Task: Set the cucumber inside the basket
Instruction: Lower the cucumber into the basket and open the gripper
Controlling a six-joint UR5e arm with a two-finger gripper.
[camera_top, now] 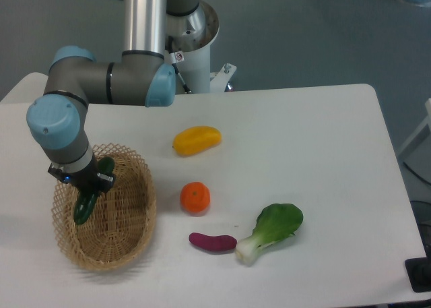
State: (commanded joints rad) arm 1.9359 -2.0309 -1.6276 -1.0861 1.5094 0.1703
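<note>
The dark green cucumber (85,207) hangs tilted over the inside of the tan wicker basket (128,227) at the table's left. My gripper (91,187) is shut on the cucumber's middle, above the basket's left half. The cucumber's upper end (106,166) sticks out past the gripper toward the basket's back rim. Whether its lower end touches the basket's floor I cannot tell.
A yellow fruit (196,139) lies right of the basket's back. An orange (194,197) sits beside the basket's right rim. A purple eggplant (212,242) and a bok choy (271,230) lie toward the front of the white table (323,153).
</note>
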